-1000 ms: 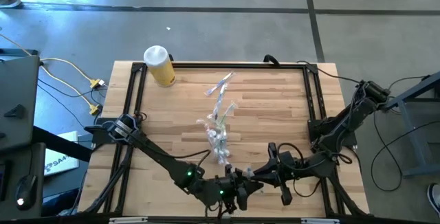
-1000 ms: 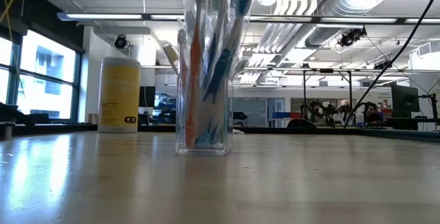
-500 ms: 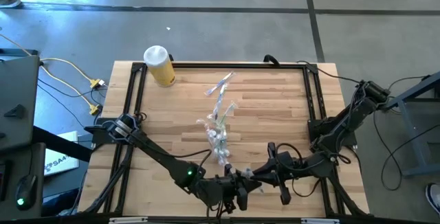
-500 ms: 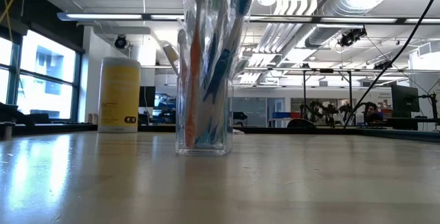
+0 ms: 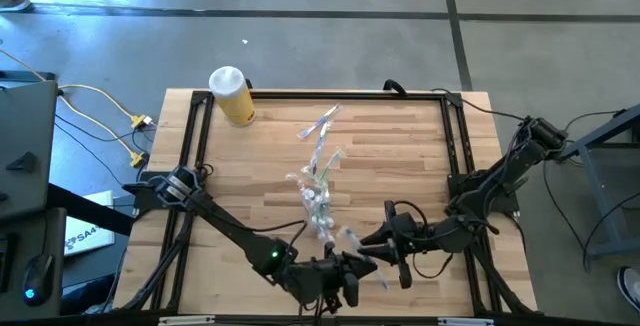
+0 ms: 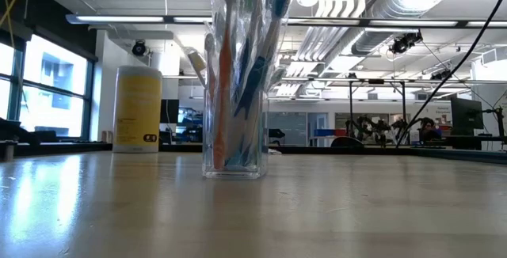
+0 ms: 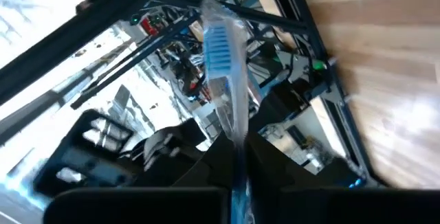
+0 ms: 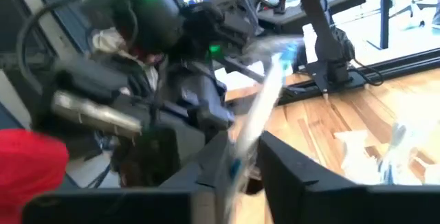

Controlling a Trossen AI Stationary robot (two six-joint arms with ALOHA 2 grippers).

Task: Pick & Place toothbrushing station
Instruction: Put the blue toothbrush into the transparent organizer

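Wooden table [image 5: 400,156]; blurred toothbrush [image 7: 223,52] seemingly in left gripper [image 5: 340,268]

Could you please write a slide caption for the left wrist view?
Left tool shut on a clear, blue-bristled toothbrush, held above the wooden table.

A yellow bottle [image 5: 233,96] with a white cap lies at the upper left of the wooden surface [image 5: 390,156]; yellow cables [image 5: 95,116] trail across the grey floor [image 5: 300,26] beside it.
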